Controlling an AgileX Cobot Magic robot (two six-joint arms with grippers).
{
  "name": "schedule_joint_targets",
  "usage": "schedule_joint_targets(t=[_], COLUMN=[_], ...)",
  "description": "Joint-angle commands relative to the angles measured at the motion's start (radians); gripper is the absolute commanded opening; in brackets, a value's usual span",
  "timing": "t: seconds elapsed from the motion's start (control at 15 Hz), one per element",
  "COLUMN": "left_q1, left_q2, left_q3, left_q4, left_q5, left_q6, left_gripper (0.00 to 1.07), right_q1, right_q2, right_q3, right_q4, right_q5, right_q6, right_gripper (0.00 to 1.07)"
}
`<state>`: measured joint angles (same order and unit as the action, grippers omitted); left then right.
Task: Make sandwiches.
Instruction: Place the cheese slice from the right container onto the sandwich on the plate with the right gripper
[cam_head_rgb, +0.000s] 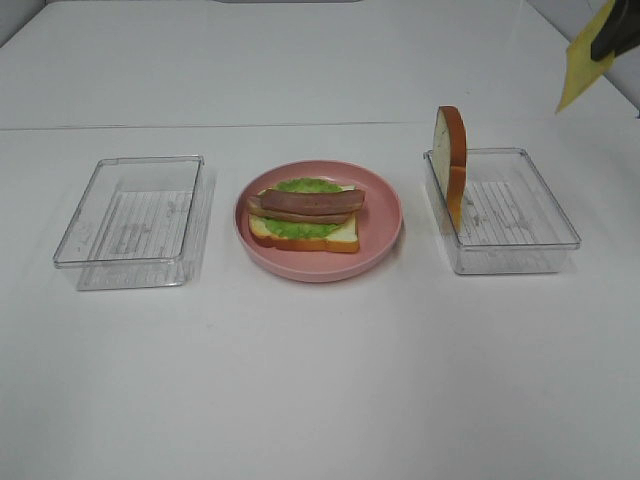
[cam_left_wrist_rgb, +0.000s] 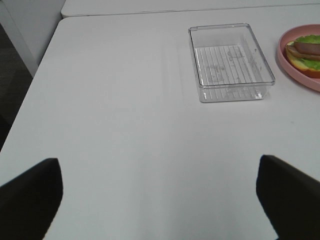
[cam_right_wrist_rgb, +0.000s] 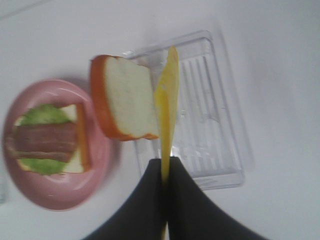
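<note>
A pink plate (cam_head_rgb: 380, 240) at the table's middle holds a bread slice (cam_head_rgb: 335, 238) topped with green lettuce (cam_head_rgb: 300, 228) and bacon strips (cam_head_rgb: 310, 203). A second bread slice (cam_head_rgb: 452, 160) stands on edge against the left wall of the right clear tray (cam_head_rgb: 520, 215). My right gripper (cam_head_rgb: 607, 42) is shut on the yellow cheese square (cam_head_rgb: 583, 72), held high at the far right above that tray; in the right wrist view the cheese (cam_right_wrist_rgb: 167, 110) hangs edge-on from the fingers (cam_right_wrist_rgb: 145, 205). My left gripper (cam_left_wrist_rgb: 160, 200) is open and empty, high over bare table left of the left tray (cam_left_wrist_rgb: 230, 62).
The left clear tray (cam_head_rgb: 130, 215) is empty. The table's left edge shows in the left wrist view (cam_left_wrist_rgb: 35, 80). A seam between two tabletops runs across the back (cam_head_rgb: 200, 126).
</note>
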<state>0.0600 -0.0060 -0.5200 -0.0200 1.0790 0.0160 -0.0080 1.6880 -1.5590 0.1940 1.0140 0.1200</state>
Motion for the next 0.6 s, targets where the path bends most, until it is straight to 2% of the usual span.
schedule_joint_targets(t=[0.07,0.13,0.47,0.6], left_q1=[0.004,0.004,0.004,0.004], left_q2=[-0.014,-0.014,-0.014,-0.014], left_q3=[0.003,0.003,0.003,0.003], left_q4=[0.002,0.002,0.003,0.003], left_q5=[-0.004,-0.004,-0.004,-0.004], left_q6=[-0.001,-0.001,-0.001,-0.002], left_gripper=[0.98,0.98,0.98,0.98], right_q1=[-0.003,0.03,0.239,0.324], right_q2=[-0.019,-0.014,0.031,0.098], right_q3=[-0.003,-0.003,-0.003,-0.003], right_q4=[0.151,0.255,0.332,0.442], right_q5=[-0.033,-0.045,-0.2,-0.248], right_q6=[-0.044,-0.107,-0.139,-0.188], right_gripper=[0.0,0.0,0.0,0.0])
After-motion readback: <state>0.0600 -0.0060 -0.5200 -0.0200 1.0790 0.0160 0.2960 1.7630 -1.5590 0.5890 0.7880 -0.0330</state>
